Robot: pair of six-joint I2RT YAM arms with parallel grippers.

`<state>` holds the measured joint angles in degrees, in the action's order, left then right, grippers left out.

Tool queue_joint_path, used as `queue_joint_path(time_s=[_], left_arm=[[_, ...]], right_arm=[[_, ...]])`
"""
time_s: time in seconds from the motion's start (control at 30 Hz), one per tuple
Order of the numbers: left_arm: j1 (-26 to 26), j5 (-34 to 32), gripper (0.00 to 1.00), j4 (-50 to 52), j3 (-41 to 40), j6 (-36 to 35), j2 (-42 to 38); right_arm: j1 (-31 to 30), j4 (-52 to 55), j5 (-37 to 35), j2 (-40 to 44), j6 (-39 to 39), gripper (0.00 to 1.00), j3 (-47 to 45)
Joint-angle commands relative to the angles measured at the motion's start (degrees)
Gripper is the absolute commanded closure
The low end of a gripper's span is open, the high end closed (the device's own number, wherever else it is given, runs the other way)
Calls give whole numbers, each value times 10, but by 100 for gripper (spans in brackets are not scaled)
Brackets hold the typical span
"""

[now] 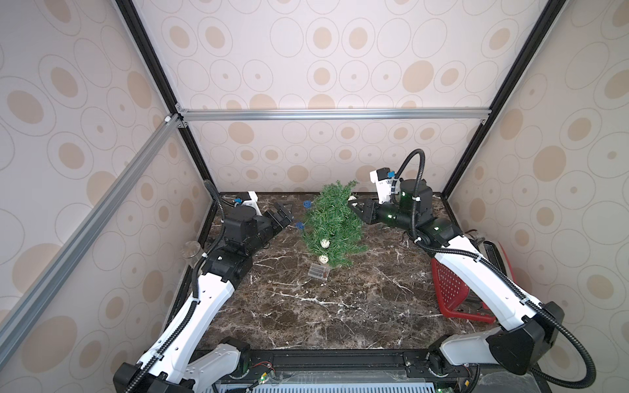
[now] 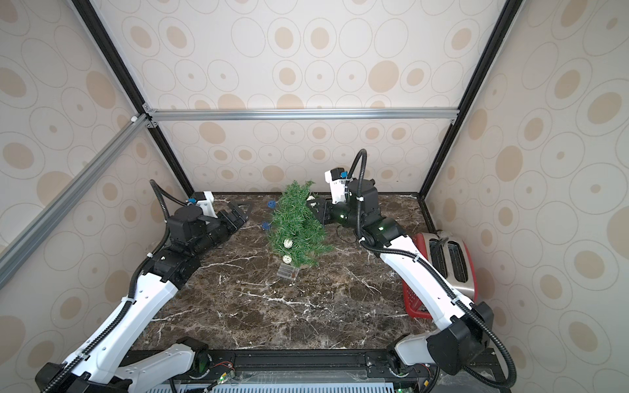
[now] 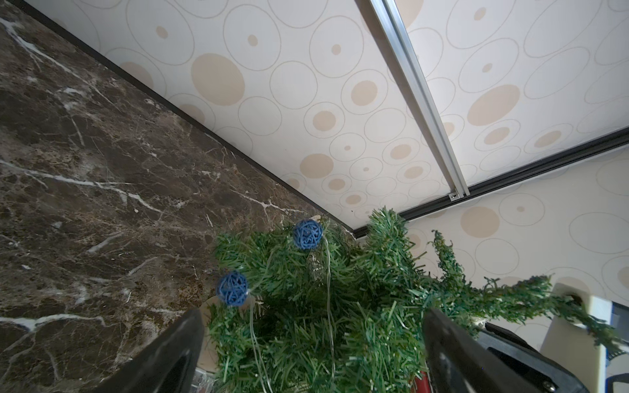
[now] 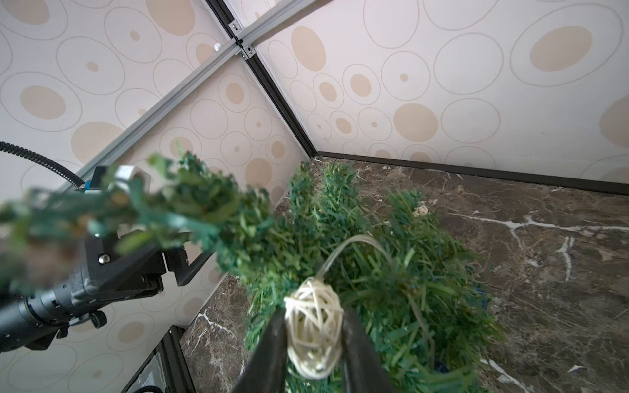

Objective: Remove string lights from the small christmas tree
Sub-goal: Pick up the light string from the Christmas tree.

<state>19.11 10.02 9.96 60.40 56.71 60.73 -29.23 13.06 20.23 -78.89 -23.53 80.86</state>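
While right tool (image 4: 313, 316) pinches string lights (image 4: 311, 340), tree (image 1: 332, 221) points upward.

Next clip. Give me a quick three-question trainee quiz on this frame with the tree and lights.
1. True or false: the left gripper holds the small christmas tree.
2. What sits between the right gripper's fingers?
3. The clear battery box lies: A on the table by the tree; B in the treetop; C in the left gripper.
Key: 1 false, its jaws stand open, apart from the tree; 2 a cream ball of the string lights; 3 A.
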Motion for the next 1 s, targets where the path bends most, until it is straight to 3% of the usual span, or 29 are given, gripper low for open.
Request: queue_joint_path(time_s=[0.0,0.37,0.57,0.97], left_arm=[[-1,7,1,11,23,-19,4],[-2,14,1,16,31,-29,15],[-2,14,1,23,42,-41,17],[-4,19,1,30,65,-53,35]], right_arm=[[-2,2,-7,-5,15,75,35],[-5,4,-14,-5,10,73,22],[2,25,-66,-15,24,76,58],[33,56,-56,-62,48,77,173]])
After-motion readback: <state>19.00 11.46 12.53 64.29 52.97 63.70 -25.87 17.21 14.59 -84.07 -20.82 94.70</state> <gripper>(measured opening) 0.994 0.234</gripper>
